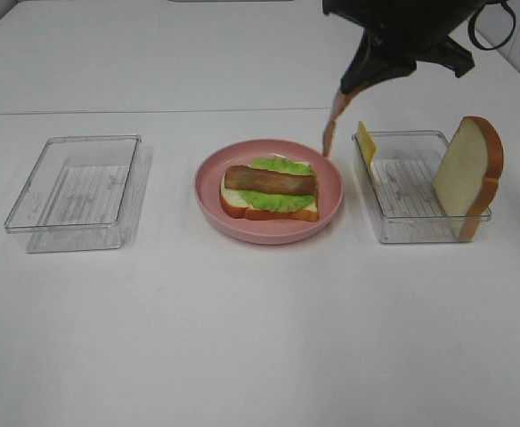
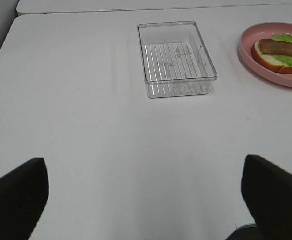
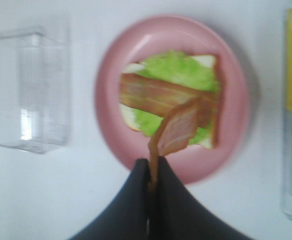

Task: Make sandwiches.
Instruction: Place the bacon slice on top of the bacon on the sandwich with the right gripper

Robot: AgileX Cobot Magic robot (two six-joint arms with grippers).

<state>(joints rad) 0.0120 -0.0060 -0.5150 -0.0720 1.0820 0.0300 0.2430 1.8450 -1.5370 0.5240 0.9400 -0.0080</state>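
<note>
The sandwich stack lies on the round pink plate: a bread slice, green lettuce and one brown bacon strip on top. It also shows in the right wrist view and the left wrist view. My right gripper is shut on a second bacon strip, which hangs down above the plate's far right rim; the strip shows in the right wrist view. A second bread slice leans upright in the right clear tray, with yellow cheese at its far end. My left gripper's fingers stand wide apart, empty.
An empty clear plastic tray sits at the left of the white table; it also shows in the left wrist view. The table's back edge runs behind the plate and trays.
</note>
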